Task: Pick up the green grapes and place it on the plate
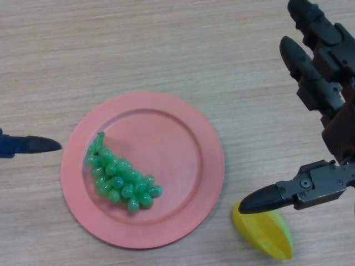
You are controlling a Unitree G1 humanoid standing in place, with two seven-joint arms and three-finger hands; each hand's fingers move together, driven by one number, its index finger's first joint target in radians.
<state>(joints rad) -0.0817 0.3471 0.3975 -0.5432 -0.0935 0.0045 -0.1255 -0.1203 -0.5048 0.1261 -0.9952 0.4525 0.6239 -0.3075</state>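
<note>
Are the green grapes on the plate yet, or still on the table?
On the plate. The green grapes lie inside the pink plate, on its left half, with no hand touching them; the right hand is open beside it.

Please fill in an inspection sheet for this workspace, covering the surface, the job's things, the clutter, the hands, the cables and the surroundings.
Surface: light wooden table, bare around the plate.
Job's things: green grapes lie on the pink plate, on its left half, inside the rim.
Clutter: yellow-green fruit on the table, just off the plate's lower right edge, partly under the right thumb.
Hands: right hand open, holding nothing, at the right edge; left hand shows only a tip at the left edge, beside the plate.
Cables: nothing seen.
Surroundings: nothing seen beyond the tabletop.
</note>
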